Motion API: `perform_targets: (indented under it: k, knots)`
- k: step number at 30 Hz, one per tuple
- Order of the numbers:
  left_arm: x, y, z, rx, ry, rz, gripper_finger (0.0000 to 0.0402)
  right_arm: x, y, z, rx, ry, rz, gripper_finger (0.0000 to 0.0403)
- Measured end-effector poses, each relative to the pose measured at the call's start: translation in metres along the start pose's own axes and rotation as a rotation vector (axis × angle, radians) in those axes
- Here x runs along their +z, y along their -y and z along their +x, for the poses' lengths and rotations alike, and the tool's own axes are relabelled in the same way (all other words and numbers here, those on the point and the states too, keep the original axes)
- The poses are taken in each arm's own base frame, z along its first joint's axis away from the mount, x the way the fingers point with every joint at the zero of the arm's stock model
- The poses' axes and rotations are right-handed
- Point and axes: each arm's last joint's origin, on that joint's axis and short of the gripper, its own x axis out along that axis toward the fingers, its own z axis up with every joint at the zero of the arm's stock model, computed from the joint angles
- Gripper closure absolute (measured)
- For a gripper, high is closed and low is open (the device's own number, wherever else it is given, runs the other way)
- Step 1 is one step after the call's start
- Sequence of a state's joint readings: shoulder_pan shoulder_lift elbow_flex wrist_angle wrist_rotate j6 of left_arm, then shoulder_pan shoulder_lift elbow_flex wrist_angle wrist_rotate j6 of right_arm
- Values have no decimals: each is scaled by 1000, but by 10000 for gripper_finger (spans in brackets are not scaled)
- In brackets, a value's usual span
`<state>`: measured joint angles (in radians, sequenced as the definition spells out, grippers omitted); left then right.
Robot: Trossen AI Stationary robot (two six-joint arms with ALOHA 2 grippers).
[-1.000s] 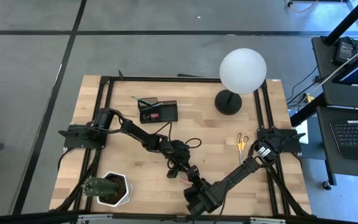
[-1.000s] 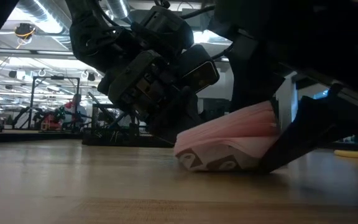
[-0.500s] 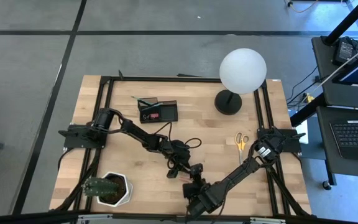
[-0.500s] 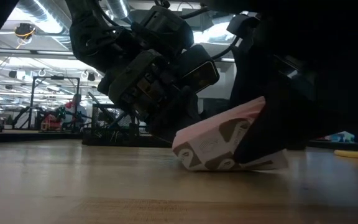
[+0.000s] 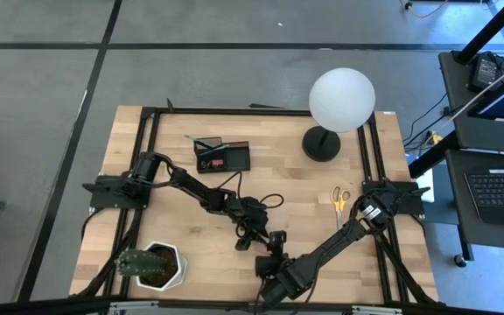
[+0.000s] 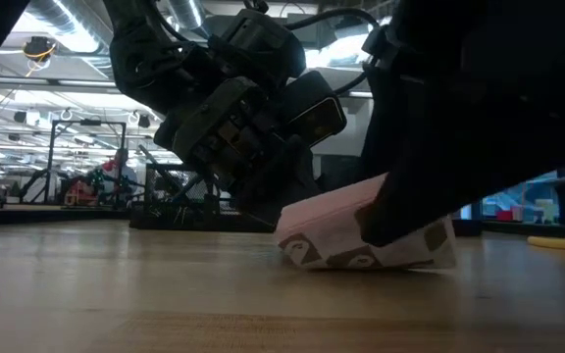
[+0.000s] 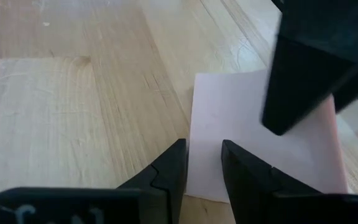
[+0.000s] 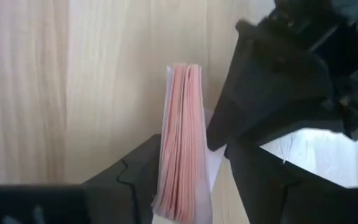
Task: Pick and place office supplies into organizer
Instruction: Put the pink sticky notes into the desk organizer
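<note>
**Near the desk's front edge, 2 pincers meet at the pad**

On the desk, the right pincer grasps the pink sticky-note pad by its edges, tilting it. The left pincer, slightly parted, touches its top sheet.

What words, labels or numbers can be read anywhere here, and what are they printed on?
None can be read.
White marks on the left gripper's dark body: cut off and blurred.
Grey-and-white pattern on the side of the pink sticky-note pad: shapes, not letters.
Yellowish label on the dark left arm: too small to read.
</note>
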<state>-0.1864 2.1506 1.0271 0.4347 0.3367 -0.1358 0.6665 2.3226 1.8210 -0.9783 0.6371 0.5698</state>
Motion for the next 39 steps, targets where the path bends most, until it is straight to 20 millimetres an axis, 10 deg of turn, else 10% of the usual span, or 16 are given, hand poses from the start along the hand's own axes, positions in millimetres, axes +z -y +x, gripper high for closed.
perform_targets:
  k: [26,39]
  knots:
    - [3,0,-4,1,0,37,304,-5,3,1,18,-75,-8,367]
    - [35,23,-64,95,-99,105,304,-5,12,-14,-34,-143,-74,392]
